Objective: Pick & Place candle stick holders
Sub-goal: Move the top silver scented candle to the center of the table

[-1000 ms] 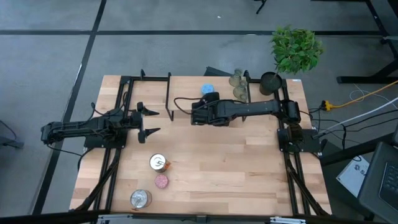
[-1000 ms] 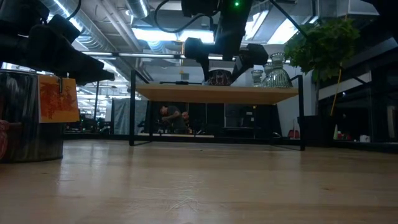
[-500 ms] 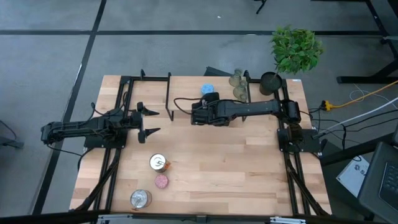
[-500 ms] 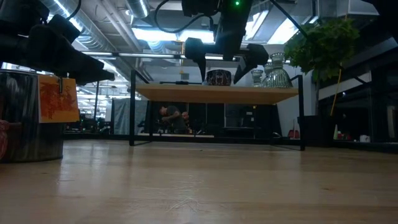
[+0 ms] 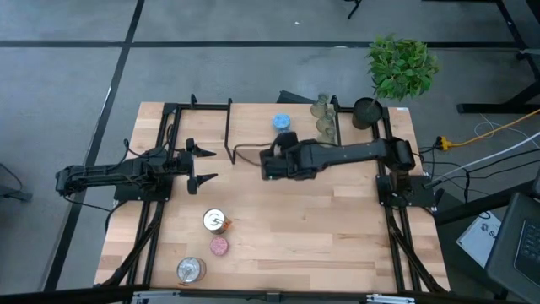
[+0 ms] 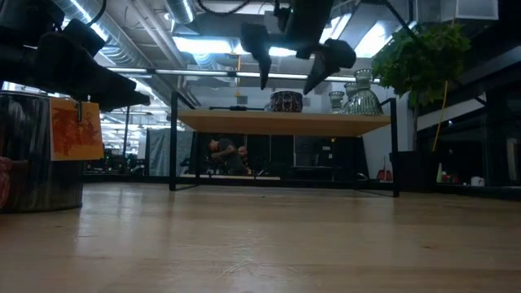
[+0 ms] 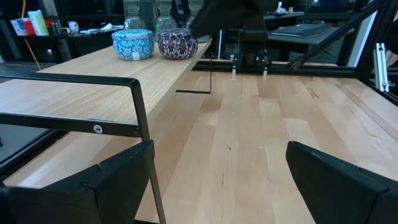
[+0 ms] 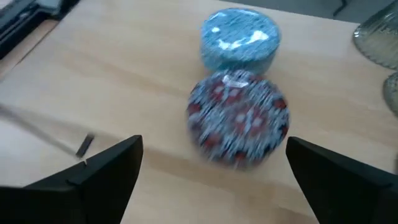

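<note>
Wood of the table [image 5: 321,228] carries three holders at its near edge: a silvery holder [image 5: 191,270], a pink holder [image 5: 218,246] and a second silvery holder [image 5: 215,220]. Farther in, the left gripper [image 5: 205,164] waits over the table's left side with its fingers spread wide and nothing between them. The right gripper [image 5: 268,164] hangs above the middle, fingers [image 8: 102,163] wide apart and empty. Just beyond its fingertips, on the raised shelf [image 7: 93,81], sits the purple-speckled holder [image 8: 238,117], free of the fingers, with the blue holder [image 8: 240,38] touching it on the far side. Pale green glass holders [image 5: 321,116] stand farther right on the shelf.
</note>
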Robot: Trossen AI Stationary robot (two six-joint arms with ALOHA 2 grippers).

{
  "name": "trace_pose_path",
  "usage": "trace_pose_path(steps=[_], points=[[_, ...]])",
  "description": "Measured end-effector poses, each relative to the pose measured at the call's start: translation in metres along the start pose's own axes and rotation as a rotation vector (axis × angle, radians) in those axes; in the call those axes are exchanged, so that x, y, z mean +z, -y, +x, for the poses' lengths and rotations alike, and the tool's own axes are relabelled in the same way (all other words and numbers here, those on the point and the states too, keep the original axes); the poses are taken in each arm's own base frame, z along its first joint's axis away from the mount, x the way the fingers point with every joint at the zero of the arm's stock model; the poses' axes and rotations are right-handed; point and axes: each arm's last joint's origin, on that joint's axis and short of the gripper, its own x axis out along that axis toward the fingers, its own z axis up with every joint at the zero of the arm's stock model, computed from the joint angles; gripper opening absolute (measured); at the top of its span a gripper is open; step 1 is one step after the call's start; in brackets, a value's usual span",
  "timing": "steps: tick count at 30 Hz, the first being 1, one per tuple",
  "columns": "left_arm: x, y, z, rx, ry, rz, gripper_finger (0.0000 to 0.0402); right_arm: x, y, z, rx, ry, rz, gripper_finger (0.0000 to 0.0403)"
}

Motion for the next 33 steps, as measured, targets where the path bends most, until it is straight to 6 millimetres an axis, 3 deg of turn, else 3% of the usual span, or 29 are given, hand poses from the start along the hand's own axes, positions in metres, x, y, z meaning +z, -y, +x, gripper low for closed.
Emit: trace_pose_path(steps=[8,20,26,33], points=[[0.000,0.000,0.000,0.000,0.000,0.000,0.0363,-0.044,-0.011,-0.053,0.127,0.032,-0.107,0.0398],[0.000,0.000,0.000,0.000,0.000,0.000,0.0363,-0.137,-0.021,-0.143,0.442,-0.014,-0.168,0.0398],[0.000,0.000,0.000,0.000,-0.001,0.000,0.0363,-0.177,-0.030,-0.154,0.523,-0.024,-0.175,0.0398],[0.000,0.000,0.000,0.000,0.000,0.000,0.0363,-0.207,-0.046,-0.140,0.562,-0.063,-0.190,0.0398]])
